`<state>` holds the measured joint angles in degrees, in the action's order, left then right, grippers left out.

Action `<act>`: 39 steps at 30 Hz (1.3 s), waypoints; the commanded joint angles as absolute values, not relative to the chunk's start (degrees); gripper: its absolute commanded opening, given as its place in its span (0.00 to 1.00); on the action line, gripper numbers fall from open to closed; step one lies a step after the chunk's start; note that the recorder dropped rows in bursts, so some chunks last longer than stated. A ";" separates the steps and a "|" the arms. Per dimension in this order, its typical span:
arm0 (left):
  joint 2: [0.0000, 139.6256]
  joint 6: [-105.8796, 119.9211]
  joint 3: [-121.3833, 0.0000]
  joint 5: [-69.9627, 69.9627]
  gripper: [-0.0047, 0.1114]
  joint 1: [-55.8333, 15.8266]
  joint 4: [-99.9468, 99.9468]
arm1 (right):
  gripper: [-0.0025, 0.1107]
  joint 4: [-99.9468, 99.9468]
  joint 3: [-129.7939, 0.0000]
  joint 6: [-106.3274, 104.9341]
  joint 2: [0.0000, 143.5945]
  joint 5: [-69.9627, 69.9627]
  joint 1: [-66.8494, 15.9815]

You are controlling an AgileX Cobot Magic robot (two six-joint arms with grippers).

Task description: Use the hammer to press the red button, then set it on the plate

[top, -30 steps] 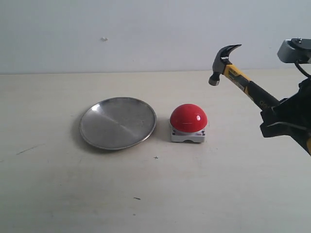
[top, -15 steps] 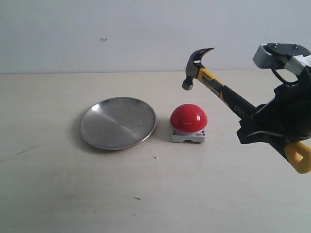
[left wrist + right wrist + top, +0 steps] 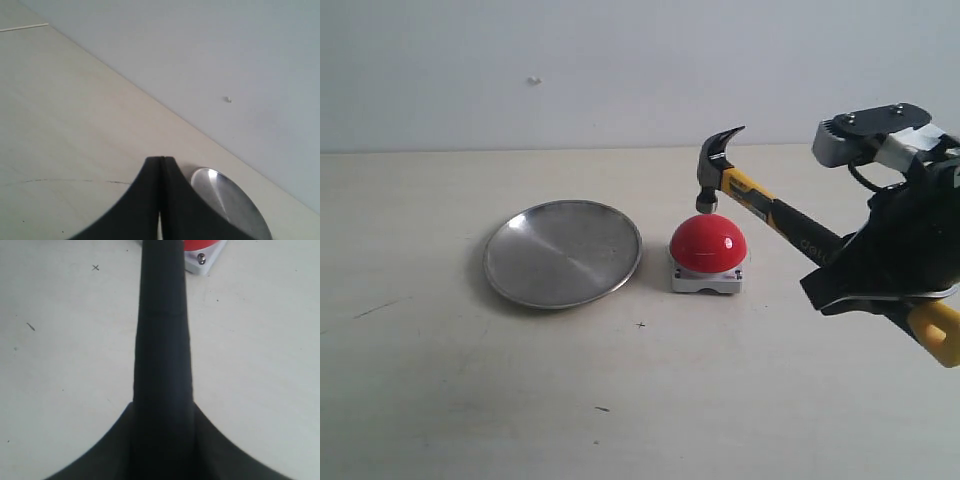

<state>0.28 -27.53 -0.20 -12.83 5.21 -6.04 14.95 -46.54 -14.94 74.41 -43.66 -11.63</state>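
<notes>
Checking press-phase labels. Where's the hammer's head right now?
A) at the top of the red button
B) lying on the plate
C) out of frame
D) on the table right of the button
A: in the exterior view the hammer slants up and to the left from the right gripper, and its head meets the top of the red button, touching or very nearly so. The plate sits apart, to the left of the button.

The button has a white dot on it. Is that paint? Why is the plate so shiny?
Exterior view: the dot on the button is glare from a light, not paint; the plate mirrors light in pale streaks too. Right wrist view: the hammer handle sits so close it looks dark and soft-edged.
</notes>
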 commanded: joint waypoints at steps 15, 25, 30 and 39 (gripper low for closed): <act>0.00 -27.19 0.00 -12.29 0.04 4.89 -5.77 | 0.02 9.84 -50.41 -9.55 78.06 -38.45 -12.95; 0.00 -27.19 0.00 -12.29 0.04 4.89 -5.77 | 0.02 9.84 -56.15 -9.42 74.83 -36.11 -12.95; 0.00 -27.07 0.00 -12.29 0.04 4.89 -5.77 | 0.02 9.95 -58.10 -9.42 72.48 -36.51 -12.95; 0.00 -27.07 0.00 -12.29 0.04 4.89 -5.77 | 0.02 7.43 -53.53 -8.85 85.95 -44.71 -12.95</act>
<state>0.28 -27.44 -0.20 -12.83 5.21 -6.04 7.97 -52.92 -9.23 85.20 -48.15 -12.83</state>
